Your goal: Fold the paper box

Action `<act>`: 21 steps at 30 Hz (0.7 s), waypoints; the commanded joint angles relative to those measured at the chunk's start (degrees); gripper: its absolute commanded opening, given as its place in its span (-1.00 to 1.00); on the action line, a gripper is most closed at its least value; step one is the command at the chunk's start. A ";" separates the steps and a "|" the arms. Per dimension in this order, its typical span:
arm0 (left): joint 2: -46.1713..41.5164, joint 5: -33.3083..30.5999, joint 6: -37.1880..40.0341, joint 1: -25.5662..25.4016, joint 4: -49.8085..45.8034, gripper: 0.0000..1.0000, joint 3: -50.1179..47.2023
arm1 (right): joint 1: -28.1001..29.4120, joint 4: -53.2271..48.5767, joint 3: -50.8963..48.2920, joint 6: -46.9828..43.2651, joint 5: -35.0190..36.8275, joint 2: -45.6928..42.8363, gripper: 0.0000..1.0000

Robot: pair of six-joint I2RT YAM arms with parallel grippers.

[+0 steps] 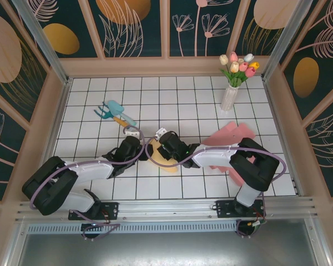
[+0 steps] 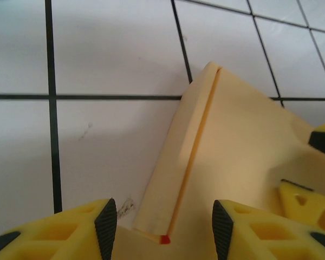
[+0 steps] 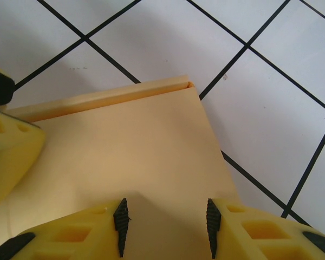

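**Paper box point(image 1: 165, 164) flat on the table point(image 1: 155, 100)**

The box lies left of the vase point(image 1: 229, 97), nearer the arms. The left fingers point(image 2: 105, 219) stand parted astride its raised flap. The right fingers point(image 3: 121, 225) stand parted over its flat panel, gripping nothing.

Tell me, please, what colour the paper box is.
The paper box is pale yellow; clearest in right wrist view.
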 commanded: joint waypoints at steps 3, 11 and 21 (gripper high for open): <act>-1.46 1.59 -2.32 -0.33 1.92 0.08 -0.66 | -0.68 -3.70 -1.96 0.11 -1.34 -0.84 -0.08; -8.38 3.83 -4.21 -0.38 2.20 0.14 -6.21 | -0.90 -3.55 -2.05 0.72 -0.80 -0.78 -0.08; -6.99 7.25 -4.82 -0.50 4.37 0.08 -6.82 | -0.92 -3.66 -2.22 1.07 -0.86 -1.14 -0.08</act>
